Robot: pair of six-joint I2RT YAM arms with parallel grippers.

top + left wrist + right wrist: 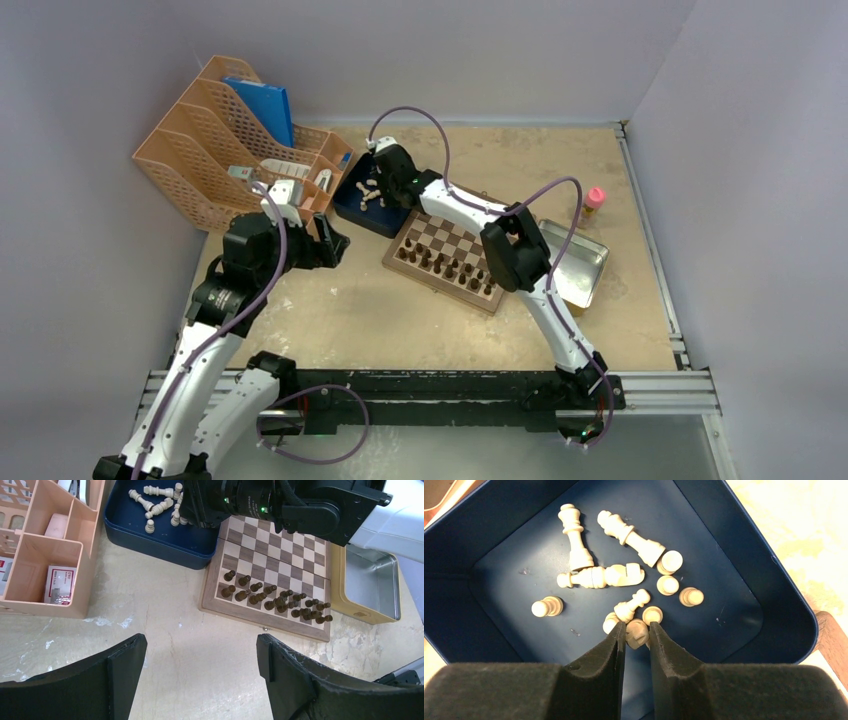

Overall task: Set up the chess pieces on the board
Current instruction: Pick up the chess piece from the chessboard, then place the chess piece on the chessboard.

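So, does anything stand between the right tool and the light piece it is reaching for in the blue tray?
Nothing visible. The right tool flanks one light piece in the blue tray; other pieces lie close beside it.

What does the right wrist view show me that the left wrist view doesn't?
Only the right wrist view: the right gripper's jaws pinching one light piece on the tray floor, with others lying close around it. Only the left wrist view: the squares of the board, with dark pieces in its two nearest rows and no light ones on the squares in view, the metal tin, the organizer, and the open left gripper. Both: the blue tray holding the light pieces.
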